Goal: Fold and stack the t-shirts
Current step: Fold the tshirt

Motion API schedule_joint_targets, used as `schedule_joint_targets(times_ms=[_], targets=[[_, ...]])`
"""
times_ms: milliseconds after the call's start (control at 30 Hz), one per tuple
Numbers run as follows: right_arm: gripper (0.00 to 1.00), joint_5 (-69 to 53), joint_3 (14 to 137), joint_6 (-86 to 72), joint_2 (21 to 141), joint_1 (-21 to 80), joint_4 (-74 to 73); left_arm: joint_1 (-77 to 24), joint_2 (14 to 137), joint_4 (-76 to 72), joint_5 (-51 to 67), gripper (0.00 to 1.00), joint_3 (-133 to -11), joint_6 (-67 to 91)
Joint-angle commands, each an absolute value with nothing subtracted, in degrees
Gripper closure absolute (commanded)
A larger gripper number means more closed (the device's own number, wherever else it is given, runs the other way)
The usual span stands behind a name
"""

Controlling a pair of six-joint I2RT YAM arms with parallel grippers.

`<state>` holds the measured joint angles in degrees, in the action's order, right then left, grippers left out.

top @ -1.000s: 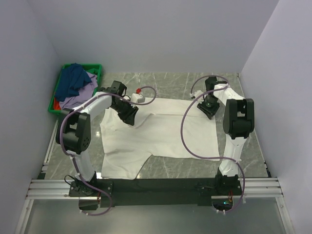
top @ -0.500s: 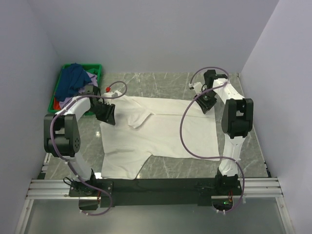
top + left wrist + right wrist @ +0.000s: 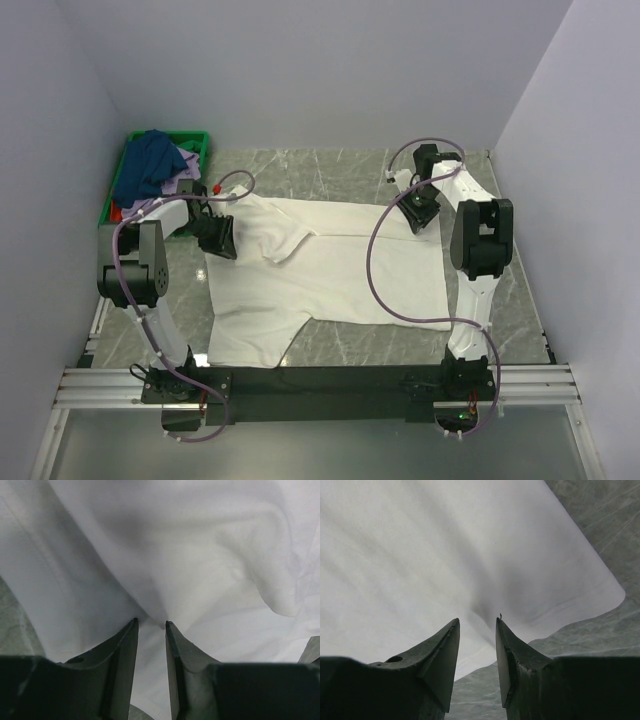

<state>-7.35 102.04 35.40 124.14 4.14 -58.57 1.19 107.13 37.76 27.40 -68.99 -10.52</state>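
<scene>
Matt white cloth t-shirt [image 3: 340,270] on glossy marble-look table [image 3: 340,170].

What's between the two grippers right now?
Only the white t-shirt, stretched from the left gripper to the right gripper, as the top external view shows.

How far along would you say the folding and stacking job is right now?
No finished fold or stack shows yet. The white t-shirt lies spread on the table; the left gripper and right gripper are each part open over its far side, likely starting a fold. The dark blue shirt and lavender shirt wait heaped in the green crate.
</scene>
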Motion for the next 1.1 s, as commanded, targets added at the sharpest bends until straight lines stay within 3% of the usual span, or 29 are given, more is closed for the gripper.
schedule_joint_targets(times_ms=[0, 633, 867, 1067], targets=[[0.58, -7.21, 104.15, 34.37, 125.15, 4.48, -57.83, 1.05, 107.75, 36.30, 29.09, 0.66, -69.70, -9.23], [0.59, -6.15, 103.71, 35.07, 126.30, 4.57, -57.92, 0.79, 106.96, 35.95, 31.82, 0.76, -70.58, -7.03], [0.60, -4.49, 103.62, 34.89, 126.56, 4.57, -57.48, 0.88, 106.97, 37.52, 30.06, 0.99, -71.45, -7.64], [0.60, -1.23, 103.62, 33.93, 127.97, 4.57, -57.39, 1.58, 103.10, 42.44, 27.25, 0.99, -71.54, -11.07]])
